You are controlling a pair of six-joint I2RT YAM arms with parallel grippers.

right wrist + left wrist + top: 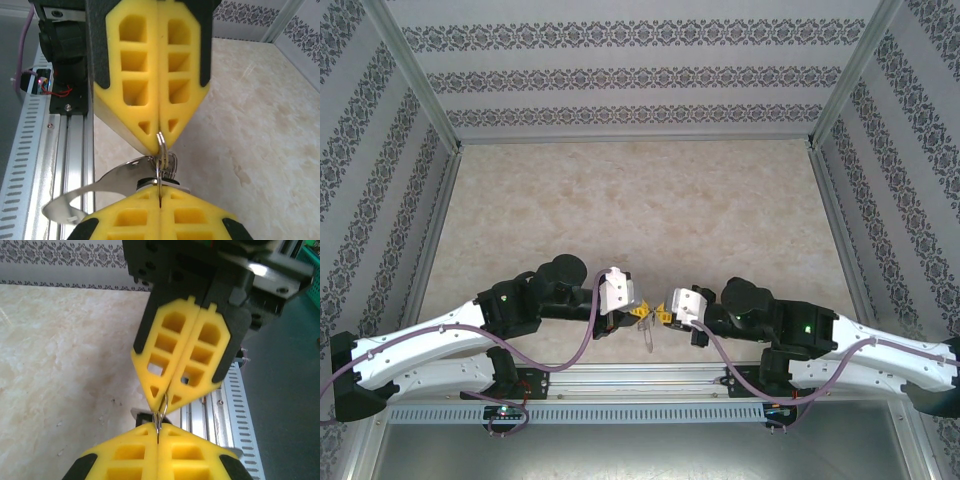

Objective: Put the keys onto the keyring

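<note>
Marbled beige tabletop (640, 200); thin grey metal keyring (161, 145) runs tip-to-tip between inward-facing left gripper (157, 430) and right gripper (160, 192), both clamped on it.

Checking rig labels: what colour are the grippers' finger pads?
Yellow pads, black-backed; clearest in the right wrist view.

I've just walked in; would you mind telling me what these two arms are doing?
The arms meet tip to tip. The left gripper and the right gripper are both shut, pinching the keyring between them from opposite sides, its silvery band curling away. A dark piece, possibly the key, sits at the right gripper's tips; whether it is threaded on is unclear.
</note>
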